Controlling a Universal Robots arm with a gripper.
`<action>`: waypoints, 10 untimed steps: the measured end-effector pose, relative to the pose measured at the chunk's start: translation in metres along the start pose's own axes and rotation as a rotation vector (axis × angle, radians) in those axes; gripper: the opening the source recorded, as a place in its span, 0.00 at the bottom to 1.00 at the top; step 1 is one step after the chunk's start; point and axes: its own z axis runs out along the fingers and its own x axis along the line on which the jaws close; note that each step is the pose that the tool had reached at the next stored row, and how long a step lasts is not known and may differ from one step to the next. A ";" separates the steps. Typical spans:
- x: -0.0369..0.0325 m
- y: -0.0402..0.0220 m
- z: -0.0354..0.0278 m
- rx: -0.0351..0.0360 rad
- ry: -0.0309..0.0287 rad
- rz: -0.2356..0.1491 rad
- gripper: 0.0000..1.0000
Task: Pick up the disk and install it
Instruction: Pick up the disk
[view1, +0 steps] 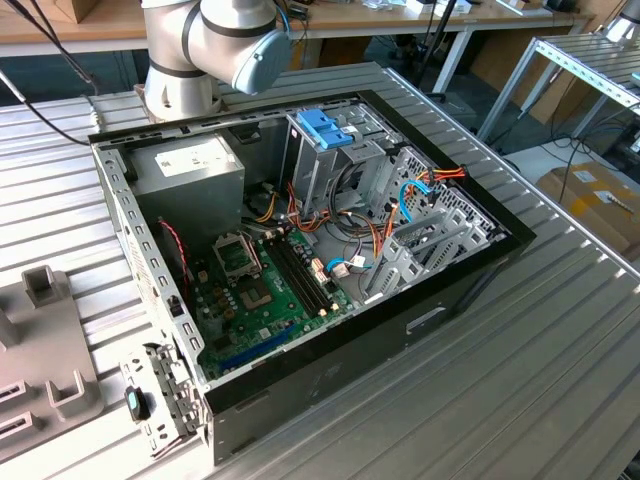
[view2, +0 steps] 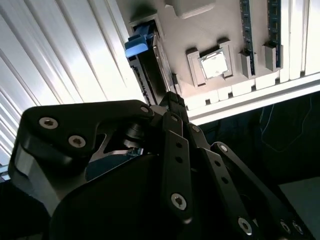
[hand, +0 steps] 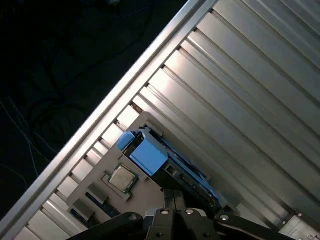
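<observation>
Surface is ribbed aluminium (view1: 560, 380), long shiny grooves running across it, and both wrist views catch its edge profile with dark floor and a few loose cables beyond.

Sitting on it in the exterior view is the open computer case (view1: 330, 372), lying on its side with the green motherboard (view1: 260, 300), grey power supply (view1: 190, 165) and a blue bracket (view1: 325, 128) on top of the drive cage. The arm (view1: 220, 40) stands just behind the case. Room around it looks like a workshop: wooden bench (view1: 400, 18) at the back, a metal rack (view1: 590, 62) and a cardboard box (view1: 600, 200) on the floor at the exterior view's right.

The disk (hand: 165, 162) isn't in the case. It stands on edge in a slot of a flat grey holder plate (hand: 95, 172) on the surface, light-blue rail up, with a processor chip (hand: 122, 178) seated in the plate beside it.

The gripper (hand: 172, 192) is right at one end of the disk in both wrist views. It's shut, but not clamped on the disk.
</observation>
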 end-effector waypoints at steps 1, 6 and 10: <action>0.0000 0.0000 0.0000 0.0006 -0.0005 -0.013 0.11; 0.0000 0.0000 0.0000 0.0030 -0.0023 -0.067 0.11; 0.0000 0.0000 0.0000 0.0030 -0.0022 -0.067 0.11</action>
